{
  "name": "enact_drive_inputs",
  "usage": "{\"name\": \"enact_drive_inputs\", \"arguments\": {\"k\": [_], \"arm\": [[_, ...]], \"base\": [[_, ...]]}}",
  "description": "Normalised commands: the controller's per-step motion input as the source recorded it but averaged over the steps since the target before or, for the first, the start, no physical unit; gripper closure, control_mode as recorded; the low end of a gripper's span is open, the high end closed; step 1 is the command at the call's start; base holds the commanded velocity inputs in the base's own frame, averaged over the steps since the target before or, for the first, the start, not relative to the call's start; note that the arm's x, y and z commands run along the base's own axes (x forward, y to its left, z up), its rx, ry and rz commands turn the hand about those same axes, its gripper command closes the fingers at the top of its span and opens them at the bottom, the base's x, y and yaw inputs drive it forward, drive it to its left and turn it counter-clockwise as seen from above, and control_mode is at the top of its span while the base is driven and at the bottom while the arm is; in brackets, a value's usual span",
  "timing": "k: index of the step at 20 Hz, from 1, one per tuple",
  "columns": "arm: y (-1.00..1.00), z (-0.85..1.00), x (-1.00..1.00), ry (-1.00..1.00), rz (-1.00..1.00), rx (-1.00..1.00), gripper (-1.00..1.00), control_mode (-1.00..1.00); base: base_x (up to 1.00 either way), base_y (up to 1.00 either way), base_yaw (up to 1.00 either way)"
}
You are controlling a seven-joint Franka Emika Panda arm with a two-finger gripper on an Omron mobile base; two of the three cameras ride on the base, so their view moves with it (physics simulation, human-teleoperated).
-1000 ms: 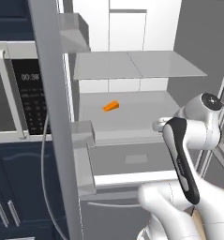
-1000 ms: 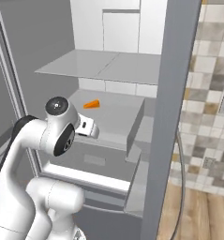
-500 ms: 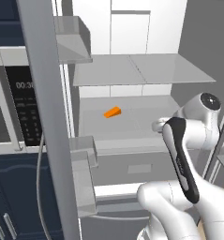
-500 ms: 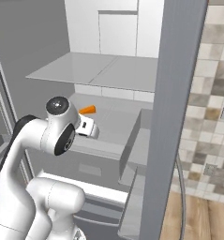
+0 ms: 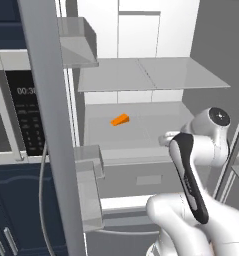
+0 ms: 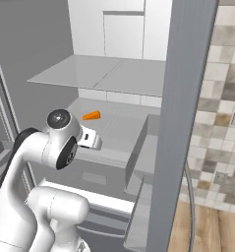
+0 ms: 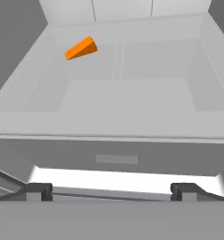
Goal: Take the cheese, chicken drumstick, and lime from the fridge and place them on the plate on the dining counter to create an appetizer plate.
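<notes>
The fridge [image 5: 151, 72] stands open in front of me, pale grey inside, with flat shelves. The cheese [image 5: 120, 120] is a small orange wedge lying alone on the middle shelf, toward its left back [image 6: 92, 115]. In the hand view the cheese [image 7: 80, 48] lies up and to the left, far beyond the fingertips. My gripper [image 7: 112, 192] is open with nothing between its jaws, held in front of the drawer [image 7: 117, 157] below that shelf. The chicken drumstick, the lime, the plate and the dining counter are out of view.
The left fridge door [image 5: 51, 125] with its door bins [image 5: 88, 167] stands close on my left, beside a microwave [image 5: 16, 115] over navy cabinets [image 5: 16, 215]. The right fridge door [image 6: 183, 123] flanks the other side, before a tiled wall [image 6: 224, 98] and wood floor [image 6: 207, 231].
The whole picture has shifted in both base views, so the base has moved relative to the fridge. The cheese stays on its shelf and the gripper stays open.
</notes>
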Motion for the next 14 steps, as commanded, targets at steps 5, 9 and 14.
{"name": "enact_drive_inputs", "arguments": {"k": [5, 9, 14], "arm": [[0.1, -0.1, 0.05, -0.07, 0.0, 0.01, -1.0, -1.0], [0.2, 0.09, 0.31, 0.0, 0.0, 0.0, -1.0, -1.0], [0.12, 0.33, 0.33, 0.0, 0.0, 0.0, -1.0, -1.0]], "base": [[0.0, 0.0, 0.0], [0.0, 0.0, 0.0], [0.0, 0.0, 0.0]]}}
